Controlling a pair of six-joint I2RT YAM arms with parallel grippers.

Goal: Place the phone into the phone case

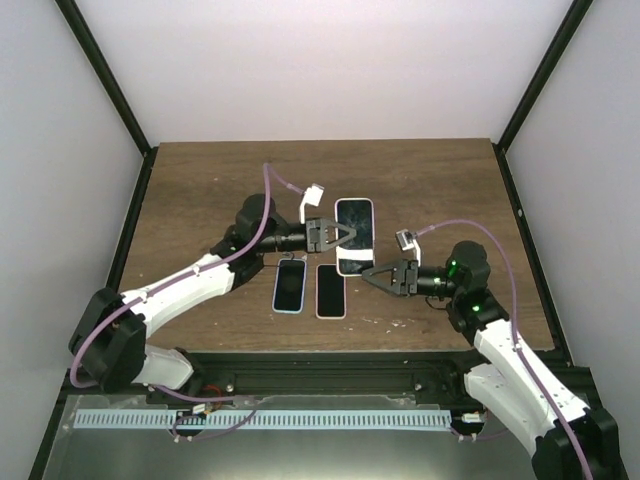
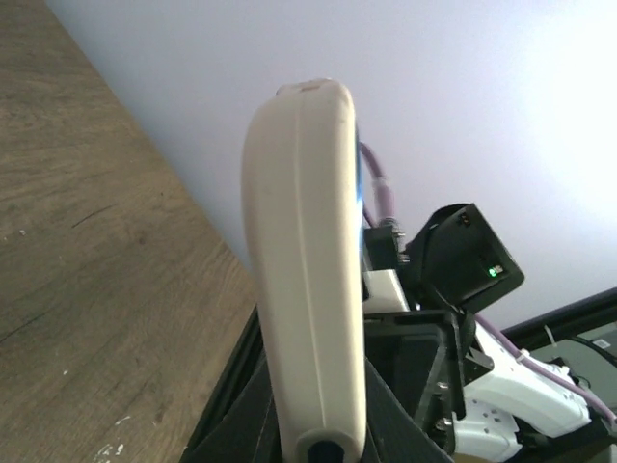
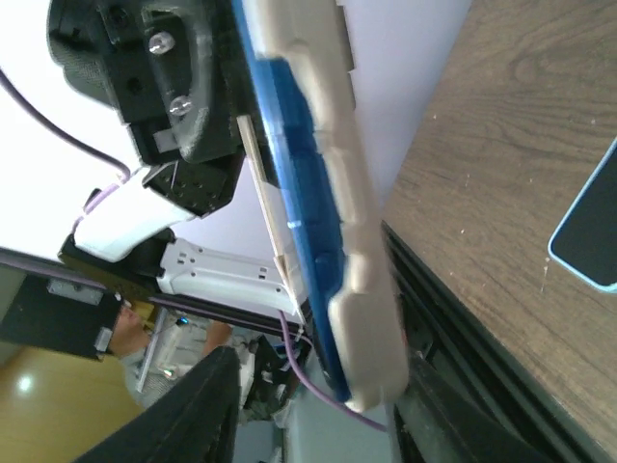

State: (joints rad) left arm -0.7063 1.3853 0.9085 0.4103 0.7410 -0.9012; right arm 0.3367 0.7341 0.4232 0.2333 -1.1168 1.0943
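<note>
While the wooden table (image 1: 200,200) is spanned by both arms, a cream phone case (image 2: 304,270) is held clear of the wood, pinched between the pressed-together fingers of the left gripper (image 1: 338,235). The phone (image 3: 299,193), blue at its edge and dark-screened from above, is seen lying within that case, though a strip of blue is shown along one side in the right wrist view. The fit is judged partly made, with a final press-in likely owed. The case's lower end is flanked by the right gripper (image 1: 380,272), its fingers (image 3: 202,405) spread apart; whether the case is touched by them cannot be told. Two smaller handsets, one blue-rimmed (image 1: 290,285) and one pink-rimmed (image 1: 331,290), are seen lying side by side on the table, near the held case. No brand, label or writing can be read.
</note>
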